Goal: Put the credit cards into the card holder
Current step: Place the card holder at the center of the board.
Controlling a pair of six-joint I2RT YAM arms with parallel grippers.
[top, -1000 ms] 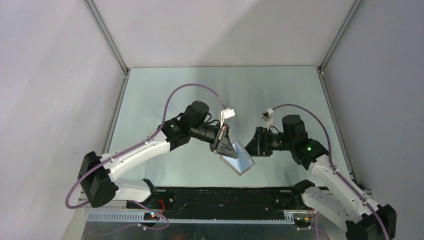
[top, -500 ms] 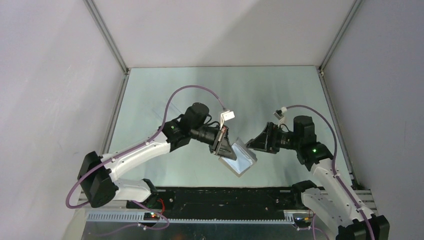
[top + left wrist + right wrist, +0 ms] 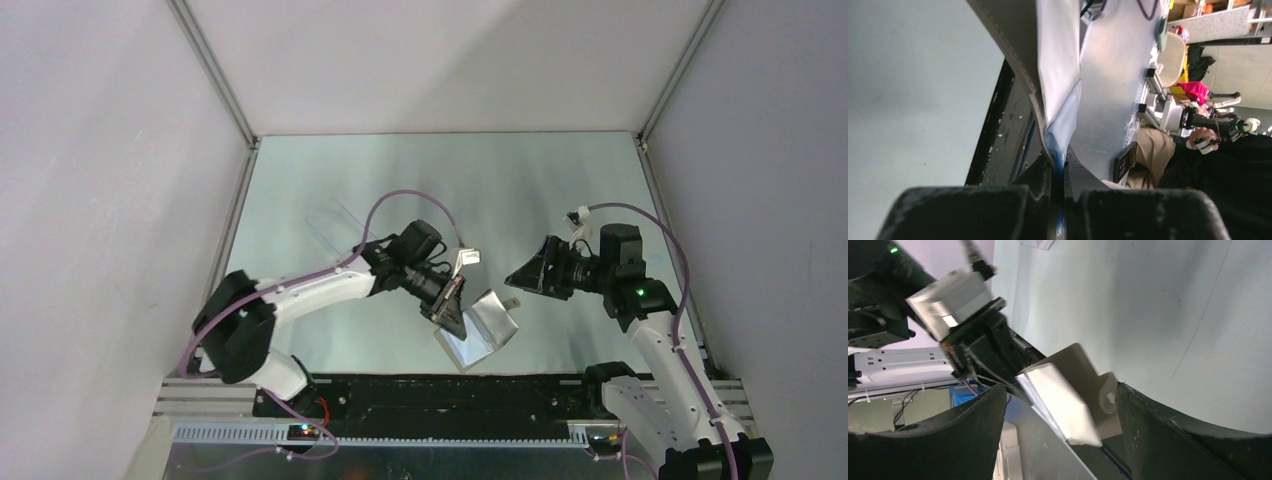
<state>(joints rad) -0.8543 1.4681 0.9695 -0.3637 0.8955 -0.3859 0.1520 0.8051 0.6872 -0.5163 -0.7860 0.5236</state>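
Nearest, at the lower middle of the overhead view, the card holder hangs open just above the dark strip at the table's front edge, its grey-brown outside turned down and its pale lining facing up. The left gripper has it by the upper-left edge. In the left wrist view the two fingers are pressed together on the light blue lining, with the leather curving away above them. Just right of centre, the right gripper points at the wallet's snap tab with its jaws spread wide and nothing between them. It is very close to the tab, but whether it touches is hard to judge. The credit cards cannot be picked out with certainty: the pale flat face inside the fold, seen from the right wrist, may be a card or only lining. Farther back, at the centre left, a clear plastic box lies on the pale table, well apart from both grippers.
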